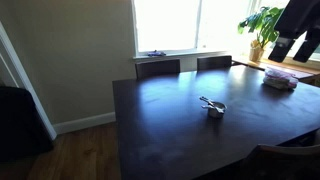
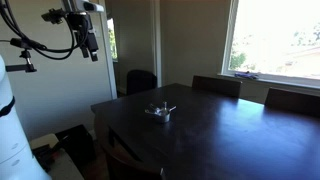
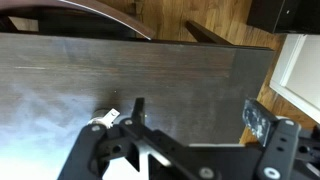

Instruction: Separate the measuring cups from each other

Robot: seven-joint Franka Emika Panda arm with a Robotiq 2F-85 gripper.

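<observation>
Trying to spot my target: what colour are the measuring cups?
Shiny silver; the measuring cups stand out on the dark table, clearest in an exterior view.

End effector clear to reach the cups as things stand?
Likely yes. The cups sit alone mid-table with nothing near them, and the open end effector hangs above the table with no obstacle between.

Measuring cups (image 1: 213, 106) lie clustered on the table (image 1: 160, 135), well below the gripper (image 2: 88, 42) and apart from it. In wrist view they show just beside one finger (image 3: 135, 110); a chair (image 3: 95, 10) stands beyond the table edge ahead of the gripper.
</observation>
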